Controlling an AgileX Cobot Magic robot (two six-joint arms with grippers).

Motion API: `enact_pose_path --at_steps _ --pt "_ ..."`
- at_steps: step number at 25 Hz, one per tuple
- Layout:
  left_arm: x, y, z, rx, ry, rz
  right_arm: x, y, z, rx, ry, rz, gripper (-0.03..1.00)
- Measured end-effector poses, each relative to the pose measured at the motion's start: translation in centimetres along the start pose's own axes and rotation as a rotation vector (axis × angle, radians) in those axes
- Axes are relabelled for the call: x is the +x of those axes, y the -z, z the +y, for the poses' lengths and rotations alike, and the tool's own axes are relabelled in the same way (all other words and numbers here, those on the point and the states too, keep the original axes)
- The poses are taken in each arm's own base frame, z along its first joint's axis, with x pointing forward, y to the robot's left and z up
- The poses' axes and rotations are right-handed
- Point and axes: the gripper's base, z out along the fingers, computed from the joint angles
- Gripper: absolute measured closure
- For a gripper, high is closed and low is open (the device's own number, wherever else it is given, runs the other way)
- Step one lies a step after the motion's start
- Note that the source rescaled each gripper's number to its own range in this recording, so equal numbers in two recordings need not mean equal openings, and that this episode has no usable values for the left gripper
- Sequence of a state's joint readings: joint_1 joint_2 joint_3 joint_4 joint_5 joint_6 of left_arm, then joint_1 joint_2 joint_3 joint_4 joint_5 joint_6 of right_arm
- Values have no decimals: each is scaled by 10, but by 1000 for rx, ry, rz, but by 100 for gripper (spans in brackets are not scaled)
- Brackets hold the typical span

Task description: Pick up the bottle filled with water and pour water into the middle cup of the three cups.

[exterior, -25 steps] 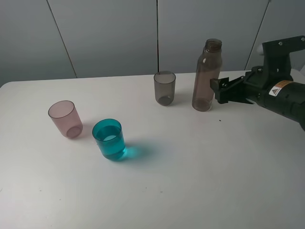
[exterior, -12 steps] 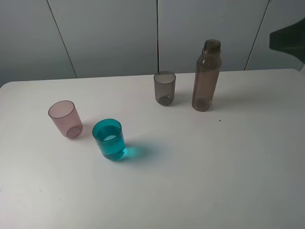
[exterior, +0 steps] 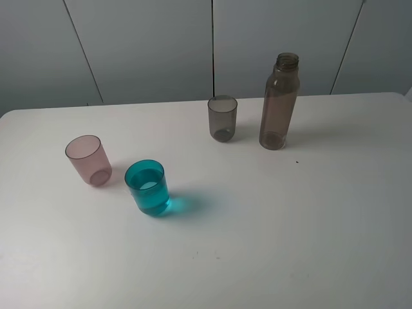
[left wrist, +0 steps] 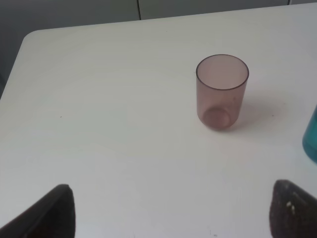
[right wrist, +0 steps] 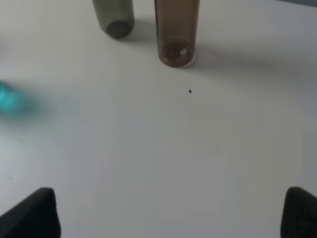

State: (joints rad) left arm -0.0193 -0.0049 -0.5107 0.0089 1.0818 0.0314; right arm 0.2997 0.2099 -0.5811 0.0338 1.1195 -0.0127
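Teal middle cup (exterior: pixel 147 187) held clear water; pink cup (exterior: pixel 88 159) and smoky grey cup (exterior: pixel 223 118) looked empty. The bottle (exterior: pixel 279 103) stood upright, uncapped, on the desk (exterior: pixel 290 219) beside the grey cup. Your right hand (right wrist: pixel 171 210), wide and empty, had withdrawn from the bottle since earlier; left hand (left wrist: pixel 171 210) also wide.
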Motion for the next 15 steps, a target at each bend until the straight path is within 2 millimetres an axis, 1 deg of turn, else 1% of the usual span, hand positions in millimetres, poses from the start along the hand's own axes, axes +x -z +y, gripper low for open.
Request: enact_pose_path --at_steps 3,6,8,15 --pt "0 0 0 0 -2 0 19 0 0 -6 -1 -51 8" --pt "0 0 0 0 -2 0 27 7 1 -6 -1 -131 8" --pt "0 0 0 0 -2 0 29 10 1 -6 0 -155 8" --pt "0 0 0 0 -2 0 30 10 0 -3 -9 -160 8"
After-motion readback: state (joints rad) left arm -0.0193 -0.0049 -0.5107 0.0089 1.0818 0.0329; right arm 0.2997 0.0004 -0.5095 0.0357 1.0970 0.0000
